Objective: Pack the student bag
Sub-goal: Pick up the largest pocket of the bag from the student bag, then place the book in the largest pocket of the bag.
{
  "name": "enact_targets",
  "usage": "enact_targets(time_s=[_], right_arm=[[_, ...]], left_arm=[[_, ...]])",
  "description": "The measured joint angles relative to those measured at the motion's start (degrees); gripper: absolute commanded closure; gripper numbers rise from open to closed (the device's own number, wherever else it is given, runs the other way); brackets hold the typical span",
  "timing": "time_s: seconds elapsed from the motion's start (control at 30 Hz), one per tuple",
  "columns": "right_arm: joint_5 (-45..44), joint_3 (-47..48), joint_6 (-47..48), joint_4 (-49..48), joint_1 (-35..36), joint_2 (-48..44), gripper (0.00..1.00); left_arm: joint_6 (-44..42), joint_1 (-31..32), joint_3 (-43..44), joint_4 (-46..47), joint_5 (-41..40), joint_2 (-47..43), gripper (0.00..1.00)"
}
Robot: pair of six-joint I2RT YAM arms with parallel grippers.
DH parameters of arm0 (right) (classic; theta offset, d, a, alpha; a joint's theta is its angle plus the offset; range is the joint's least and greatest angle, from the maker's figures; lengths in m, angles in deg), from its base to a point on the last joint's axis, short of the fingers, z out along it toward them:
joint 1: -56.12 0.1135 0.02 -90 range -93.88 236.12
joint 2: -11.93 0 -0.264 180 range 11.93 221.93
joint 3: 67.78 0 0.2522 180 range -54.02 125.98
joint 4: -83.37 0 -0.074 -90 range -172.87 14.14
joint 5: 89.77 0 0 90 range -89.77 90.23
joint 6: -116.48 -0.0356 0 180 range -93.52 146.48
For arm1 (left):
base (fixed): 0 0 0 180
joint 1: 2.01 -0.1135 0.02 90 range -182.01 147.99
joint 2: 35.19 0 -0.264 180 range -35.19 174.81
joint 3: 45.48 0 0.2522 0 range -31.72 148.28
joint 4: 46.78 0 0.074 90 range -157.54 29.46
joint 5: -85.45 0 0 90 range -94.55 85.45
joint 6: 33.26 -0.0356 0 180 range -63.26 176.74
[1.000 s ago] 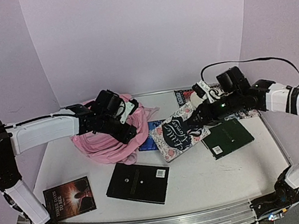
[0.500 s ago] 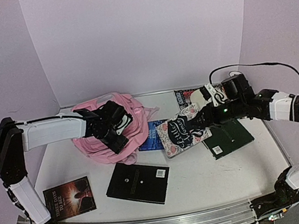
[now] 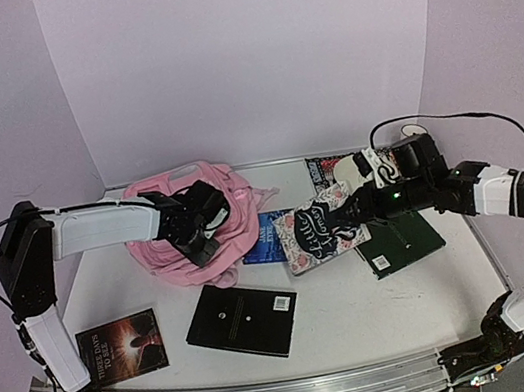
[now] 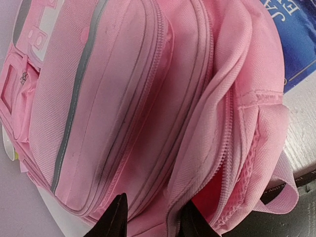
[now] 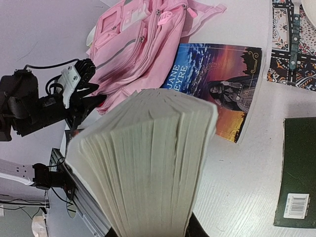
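Packing looks barely begun: the student bag lies slumped at the left centre of the top view, and nothing can be seen inside it. The left wrist view shows only a slim reddish slit of open mouth along the zip at the lower right. The left gripper sits on the bag's right side, its fingers drawn to a narrow gap with a fold of pink fabric between them, so it appears to pinch the bag's rim. The right gripper is clamped on a flowered book, tilted up off the table at the middle of the frame; the right wrist view is mostly filled by its thick block of pages. Left to pack are a blue book just beside the bag, a green book at the right, a black book at lower centre and a dark book at lower left. Room is tight: the blue book lies between the lifted book and the bag's mouth, the slit is probably narrower than the book is thick, and the two grippers are near each other. The bare table is mostly at lower right.
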Motion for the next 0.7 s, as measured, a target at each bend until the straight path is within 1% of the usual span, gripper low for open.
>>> enact_targets(time_s=[0.03,0.07,0.1,0.13,0.3,0.5,0.7], right_arm=[[0.0,-0.1,-0.1,-0.2,0.0,-0.1,1.00],[0.0,-0.3,-0.5,-0.6,0.0,-0.2,1.00],[0.0,-0.5,-0.8,-1.2,0.0,-0.2,1.00],[0.0,-0.7,-1.3,-1.8,0.0,-0.2,1.00],[0.1,-2.5,-4.5,-5.7,0.0,-0.2,1.00],[0.6,-2.8,-9.8,-11.5,0.0,-0.2,1.00],[0.3,-2.5,-17.0,-18.3,0.3,0.8,1.00]], left_arm=[[0.3,0.0,0.6,-0.3,-0.2,0.2,0.86],[0.7,0.0,1.2,-0.4,-0.2,0.6,0.93],[0.5,0.0,1.9,-0.6,-0.3,0.9,0.98],[0.8,0.0,2.6,-0.6,-0.3,1.2,1.00],[1.0,-0.1,6.6,-2.4,0.0,1.8,1.00],[1.8,-0.4,15.5,-3.7,2.0,1.6,1.00],[2.9,-0.6,24.2,-4.2,4.3,0.8,1.00]])
